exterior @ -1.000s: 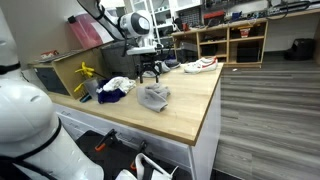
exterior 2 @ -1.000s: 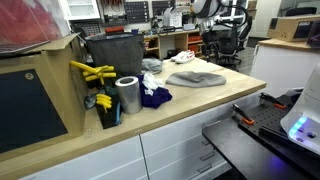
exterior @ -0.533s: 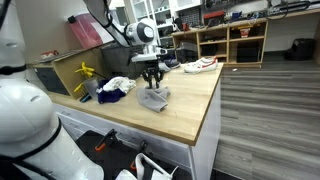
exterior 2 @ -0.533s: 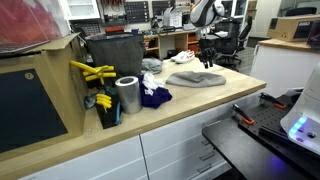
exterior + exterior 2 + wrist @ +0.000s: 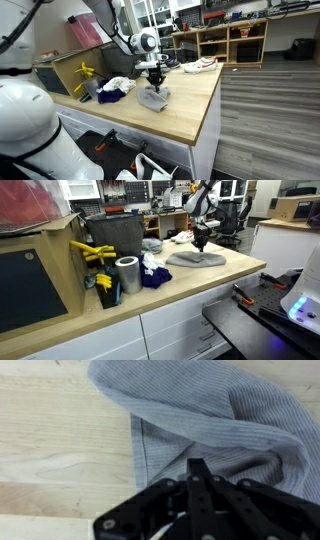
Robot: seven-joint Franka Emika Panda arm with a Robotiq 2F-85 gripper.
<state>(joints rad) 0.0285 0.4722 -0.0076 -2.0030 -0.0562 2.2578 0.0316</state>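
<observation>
Now, in an exterior view, our gripper nears the grey cloth on the table; in an exterior view the grey cloth lies flat. Wrist view: jaws together, empty above its fabric. We judge no grasp made yet; the shut hand is still going down.

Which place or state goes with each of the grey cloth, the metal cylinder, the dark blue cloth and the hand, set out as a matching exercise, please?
Things:
1. grey cloth
2. metal cylinder
3. dark blue cloth
4. hand

Places or states:
A. shut
B. upright beside the yellow tools
C. spread on the worktop under the hand
D. bunched between the cylinder and the grey cloth

Pairs: 1-C, 2-B, 3-D, 4-A.
</observation>
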